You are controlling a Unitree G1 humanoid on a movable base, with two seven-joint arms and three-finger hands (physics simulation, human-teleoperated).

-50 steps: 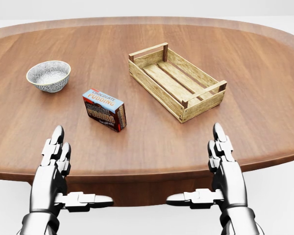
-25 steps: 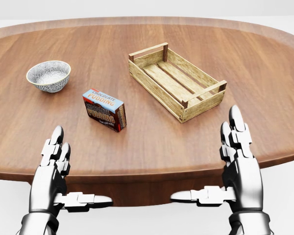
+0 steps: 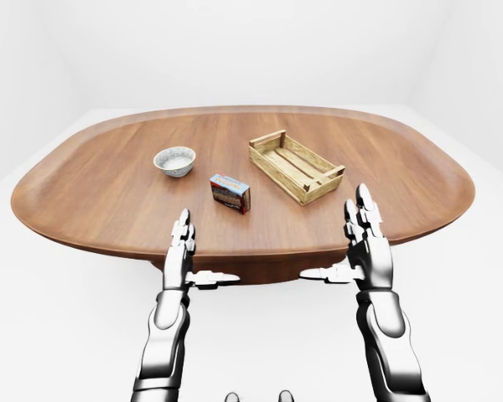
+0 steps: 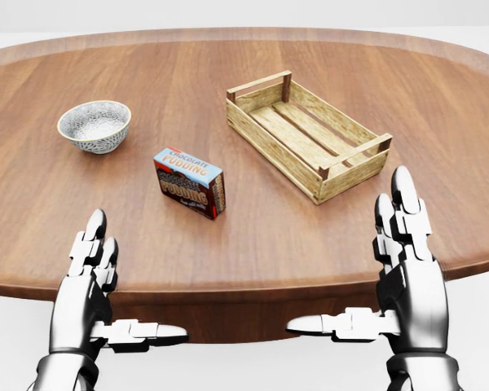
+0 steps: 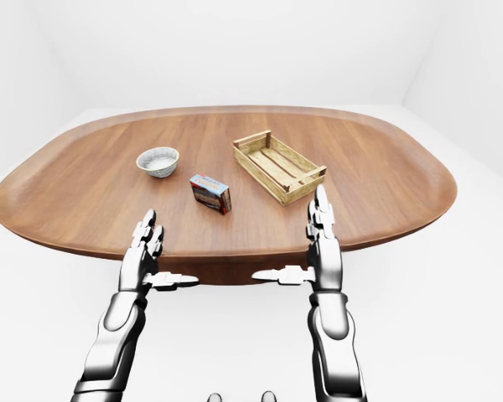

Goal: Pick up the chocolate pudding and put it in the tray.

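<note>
Place: a bare simulated test room, not a furnished home or shop.
Walls: plain white on the far, left and right sides, with no doors, windows or fittings.
Floor: the same flat white, meeting the walls with hardly a seam.
Furniture: one large oval wooden table (image 3: pixel 386 180), the only piece in the room.
Table setting: a patterned bowl (image 3: pixel 174 160), a wooden tray (image 3: pixel 295 165) and a chocolate pudding (image 3: pixel 230 193) box, well apart from one another.
Look: clean rendered surfaces, even light and soft shadows mark it as a simulator scene.
</note>
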